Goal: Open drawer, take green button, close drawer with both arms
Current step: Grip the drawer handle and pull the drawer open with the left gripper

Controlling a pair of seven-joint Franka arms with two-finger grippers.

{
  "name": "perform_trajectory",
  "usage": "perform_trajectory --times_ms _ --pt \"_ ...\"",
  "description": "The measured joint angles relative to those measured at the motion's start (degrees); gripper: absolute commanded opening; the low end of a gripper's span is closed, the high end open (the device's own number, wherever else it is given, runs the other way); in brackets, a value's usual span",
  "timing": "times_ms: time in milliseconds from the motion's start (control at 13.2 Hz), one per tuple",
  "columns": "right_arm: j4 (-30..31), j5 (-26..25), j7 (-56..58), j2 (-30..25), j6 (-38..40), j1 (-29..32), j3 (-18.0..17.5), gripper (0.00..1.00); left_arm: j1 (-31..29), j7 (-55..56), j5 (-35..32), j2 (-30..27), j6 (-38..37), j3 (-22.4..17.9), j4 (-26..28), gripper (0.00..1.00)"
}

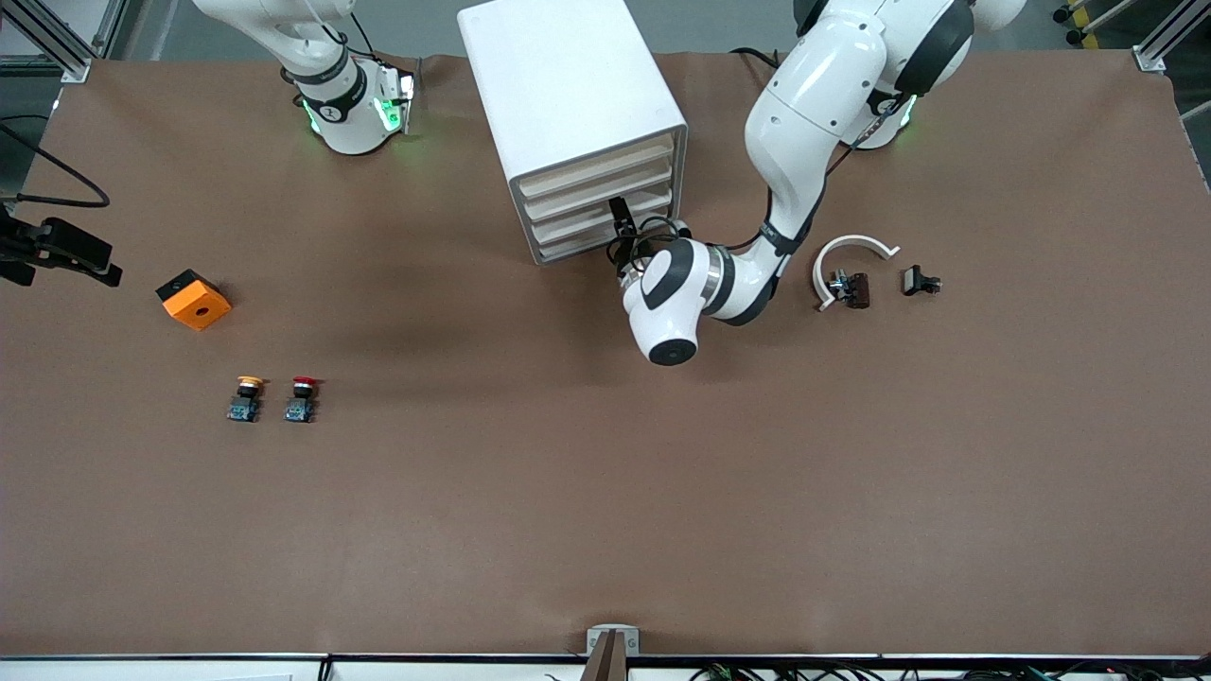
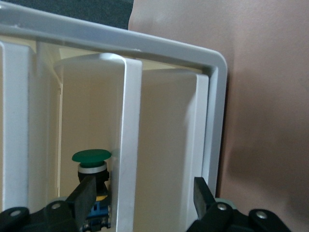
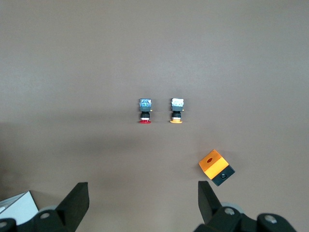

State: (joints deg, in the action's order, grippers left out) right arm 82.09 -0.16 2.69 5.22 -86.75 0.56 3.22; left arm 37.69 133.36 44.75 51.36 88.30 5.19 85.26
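A white drawer cabinet [image 1: 568,85] stands at the robots' side of the table, between the two arms' bases. My left gripper [image 1: 623,225] is at the front of its lower drawers. In the left wrist view, my left gripper [image 2: 145,188] stands open with its fingers either side of a white upright bar of the drawer front [image 2: 128,145], not touching it. The green-capped button [image 2: 90,157] shows inside the cabinet, just past one finger [image 2: 87,195]. My right gripper [image 3: 143,193] hangs open and empty over bare table near its base, and that arm waits.
A red-capped button [image 1: 302,397] and a yellow-capped button [image 1: 247,397] lie side by side toward the right arm's end. An orange block [image 1: 194,299] lies close by, farther from the front camera. A white curved piece [image 1: 847,255] and small dark parts [image 1: 920,281] lie toward the left arm's end.
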Motion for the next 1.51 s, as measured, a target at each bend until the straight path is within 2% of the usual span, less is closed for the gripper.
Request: perform_trajectory --times_ms 303,530,606,1060,1514 --pt "0.0 0.0 0.0 0.0 0.0 0.0 0.0 1.0 1.07 0.26 0.0 0.01 -0.04 0.01 -0.01 0.41" --pt "0.0 0.0 0.0 0.0 -0.01 0.0 0.0 1.0 1.85 0.51 0.33 0.0 -0.1 0.02 -0.07 0.03" --pt "0.0 0.0 0.0 0.0 -0.01 0.0 0.0 1.0 1.8 0.52 0.99 -0.05 -0.77 -0.01 -0.19 0.0" --pt "0.0 -0.02 0.02 0.0 -0.07 -0.01 0.0 1.0 0.34 0.51 1.76 -0.2 -1.93 -0.33 -0.65 0.0" --pt "0.0 -0.02 0.03 0.0 0.02 -0.41 -0.05 1.0 -9.1 0.49 2.07 -0.18 -1.05 -0.53 -1.7 0.0"
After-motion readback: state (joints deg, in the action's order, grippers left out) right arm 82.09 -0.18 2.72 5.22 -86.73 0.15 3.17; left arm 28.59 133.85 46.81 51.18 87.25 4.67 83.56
